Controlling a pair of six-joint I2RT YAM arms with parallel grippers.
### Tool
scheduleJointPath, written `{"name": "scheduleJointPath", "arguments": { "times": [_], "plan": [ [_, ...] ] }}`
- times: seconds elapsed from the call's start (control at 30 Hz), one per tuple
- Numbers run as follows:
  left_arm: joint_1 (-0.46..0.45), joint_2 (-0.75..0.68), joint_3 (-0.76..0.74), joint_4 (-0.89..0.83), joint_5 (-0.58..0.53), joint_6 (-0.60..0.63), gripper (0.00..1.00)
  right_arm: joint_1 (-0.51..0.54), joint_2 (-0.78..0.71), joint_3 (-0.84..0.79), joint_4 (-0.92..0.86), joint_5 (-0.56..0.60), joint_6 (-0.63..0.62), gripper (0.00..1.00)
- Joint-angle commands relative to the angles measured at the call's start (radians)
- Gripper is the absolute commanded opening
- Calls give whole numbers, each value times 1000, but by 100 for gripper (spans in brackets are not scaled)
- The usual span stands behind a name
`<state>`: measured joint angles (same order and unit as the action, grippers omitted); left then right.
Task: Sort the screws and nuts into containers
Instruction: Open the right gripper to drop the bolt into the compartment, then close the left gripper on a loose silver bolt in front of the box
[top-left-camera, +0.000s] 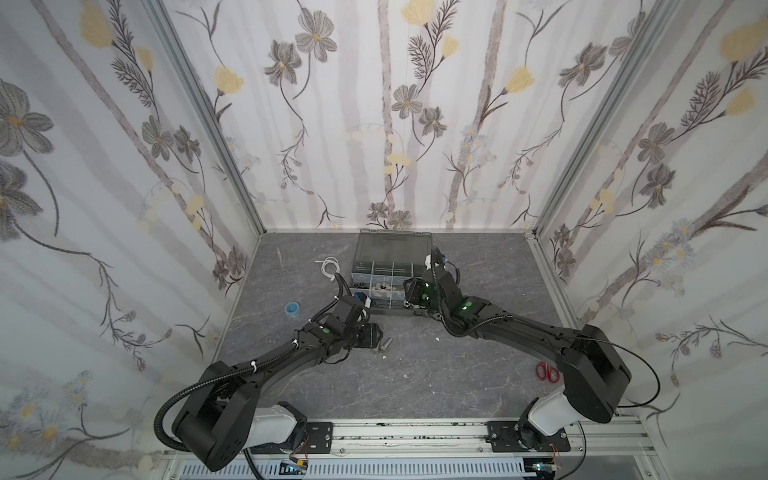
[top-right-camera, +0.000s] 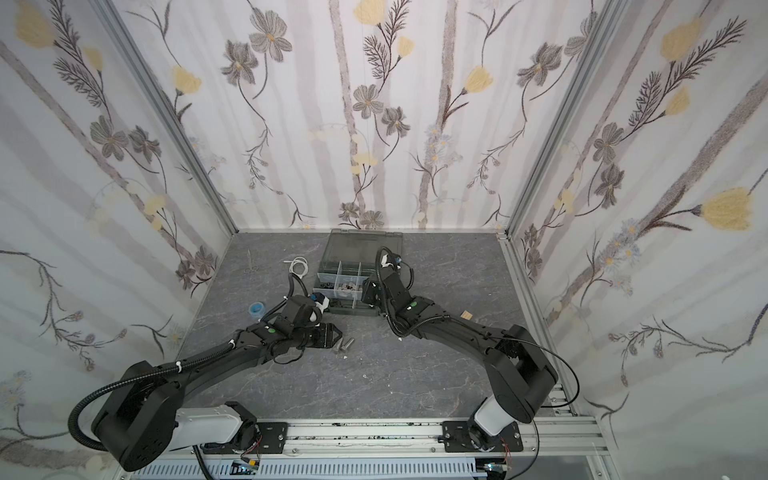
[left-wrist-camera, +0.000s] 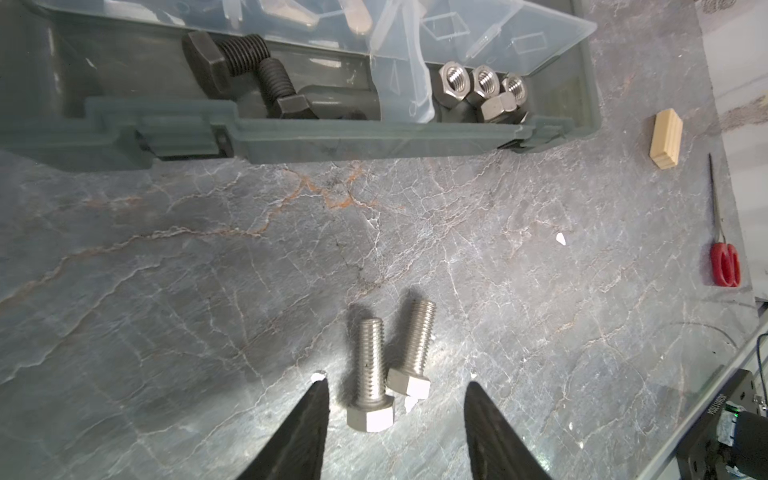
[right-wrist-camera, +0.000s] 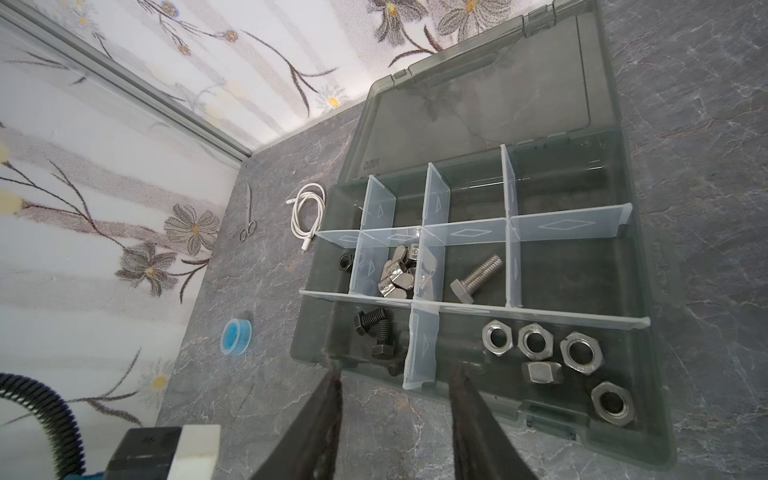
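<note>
— Now, how is the left gripper (left-wrist-camera: 395, 380) set?
— Its jaws are parted and nothing is gripped. The two silver screws (left-wrist-camera: 371, 374) lying on the table (left-wrist-camera: 166, 291) are straddled at their heads.
— And their long axes?
— Both shanks are pointed away from the fingers, toward the organizer case (left-wrist-camera: 374, 137), so they would be crossed squarely by the closing line. The screws are touching, so one may be dragged along with the other.
— Is the right gripper (right-wrist-camera: 395, 369) nearer?
— No. It is parted and empty at the case's near rim, well apart from them. A lone silver screw (right-wrist-camera: 478, 276) is seen in a middle compartment (right-wrist-camera: 461, 253).
</note>
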<state>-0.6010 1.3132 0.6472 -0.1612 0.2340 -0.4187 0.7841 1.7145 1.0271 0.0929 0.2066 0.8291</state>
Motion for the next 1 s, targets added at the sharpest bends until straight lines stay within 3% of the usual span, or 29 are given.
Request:
{"name": "scheduleJointPath", "arguments": {
  "times": [0.0,0.77,0.97],
  "plan": [
    [-11,39,18,8,-17,1,53,-2,-22,-28,97,-22,27,43],
    [-79,243,135,-122,-184,35,47,-15,-66,-118,176,-59,45,44],
    [-89,282,147,-124,-190,35,40,-20,-73,-133,188,-60,50,44]
  ]
}}
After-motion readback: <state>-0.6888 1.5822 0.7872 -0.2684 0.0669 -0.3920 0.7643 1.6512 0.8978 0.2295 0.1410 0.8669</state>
